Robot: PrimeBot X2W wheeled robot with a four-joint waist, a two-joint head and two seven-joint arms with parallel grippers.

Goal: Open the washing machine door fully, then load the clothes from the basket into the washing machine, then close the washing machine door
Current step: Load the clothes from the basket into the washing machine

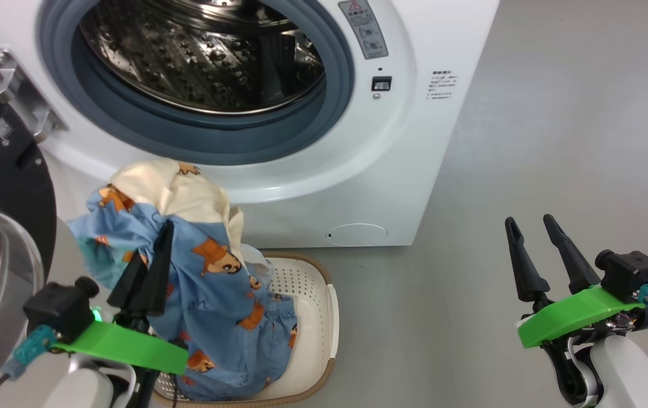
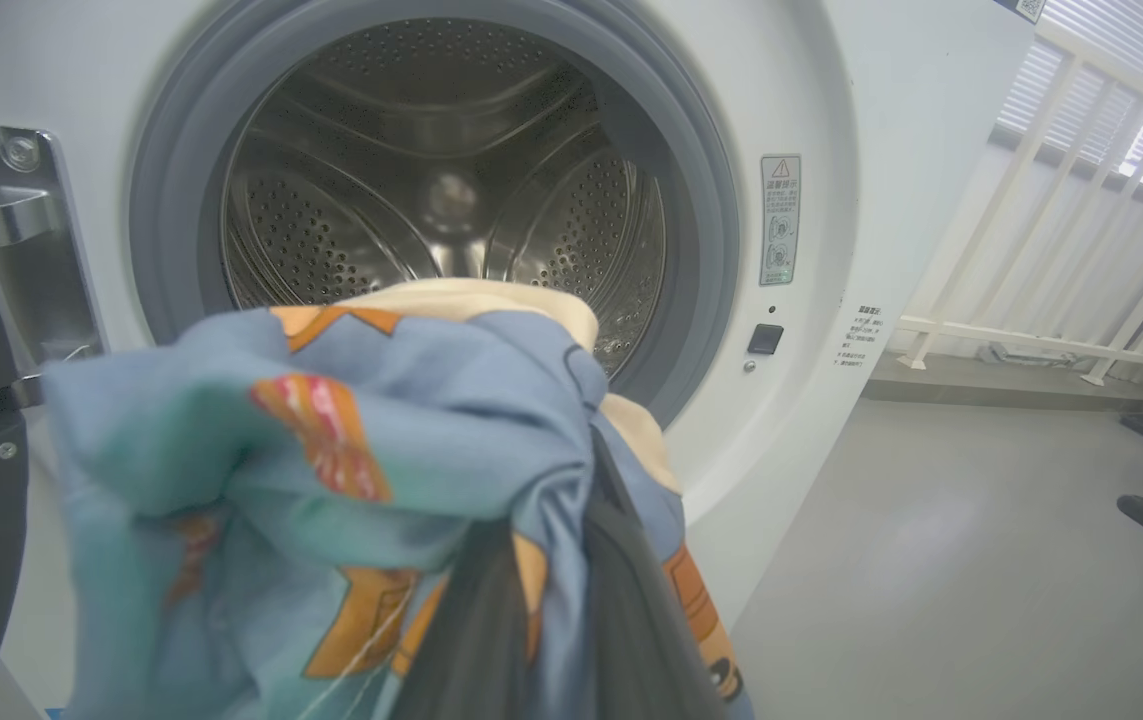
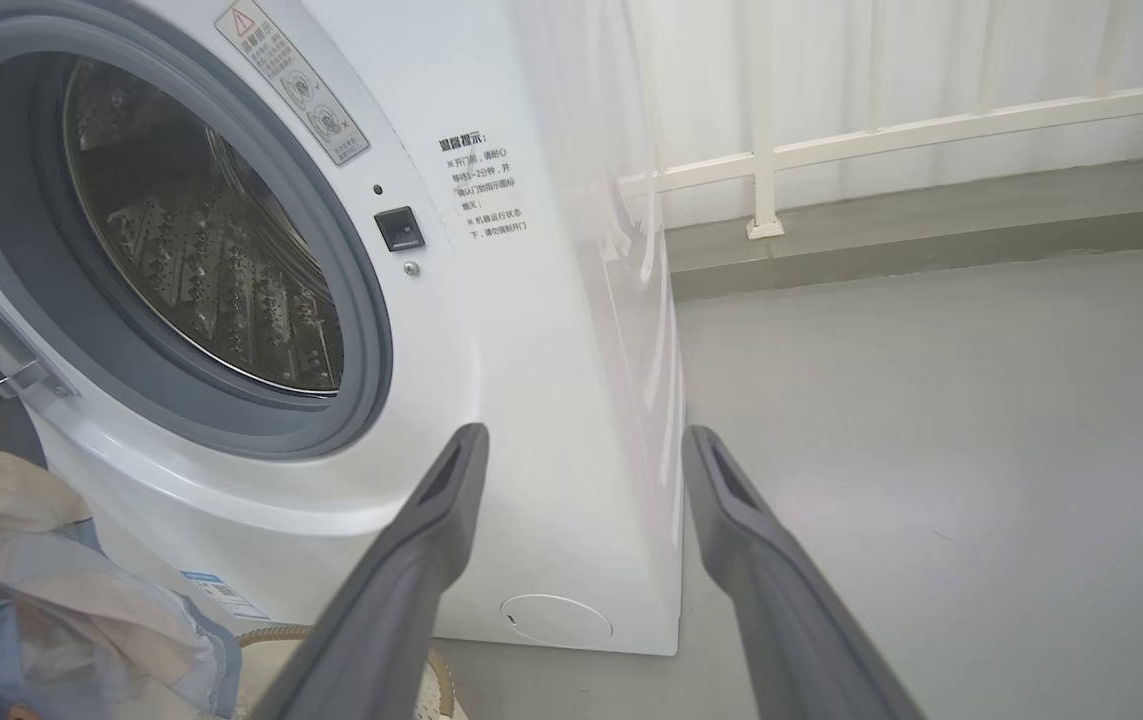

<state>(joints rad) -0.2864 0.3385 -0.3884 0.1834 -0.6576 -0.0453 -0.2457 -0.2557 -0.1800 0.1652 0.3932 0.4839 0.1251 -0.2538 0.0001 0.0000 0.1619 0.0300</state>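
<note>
The washing machine [image 1: 392,141] stands with its steel drum [image 1: 204,51] exposed; the washing machine door [image 1: 0,226] hangs swung open at the left. Below the opening sits the basket [image 1: 315,317] on the floor. My left gripper [image 1: 165,229] is shut on the clothes [image 1: 210,283], a light-blue bundle with orange cartoon prints and a cream piece on top, lifted above the basket with its lower end still hanging into it. In the left wrist view the clothes [image 2: 331,460] hang just before the drum [image 2: 441,200]. My right gripper [image 1: 530,222] is open and holds nothing, off to the right over the floor.
Grey floor [image 1: 556,141] stretches to the right of the washer. A white railing [image 3: 881,130] and a low ledge run behind it. The door's metal hinge [image 1: 17,90] juts from the washer's left front.
</note>
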